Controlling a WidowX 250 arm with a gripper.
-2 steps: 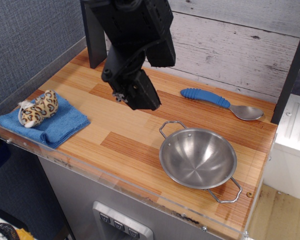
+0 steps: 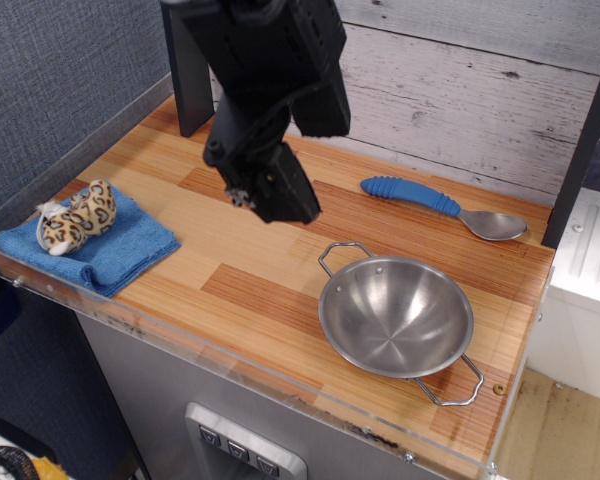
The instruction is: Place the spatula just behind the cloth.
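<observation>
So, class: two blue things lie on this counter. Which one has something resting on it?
The cloth at the front left: a spotted plush toy rests on it. The blue-handled spatula at the back right carries nothing.

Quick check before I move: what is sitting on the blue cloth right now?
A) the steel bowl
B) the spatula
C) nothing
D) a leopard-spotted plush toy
D: the plush toy lies on the cloth, while the spatula rests far off by the back wall.

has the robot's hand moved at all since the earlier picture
No: the black hand has stayed where it was.
</observation>
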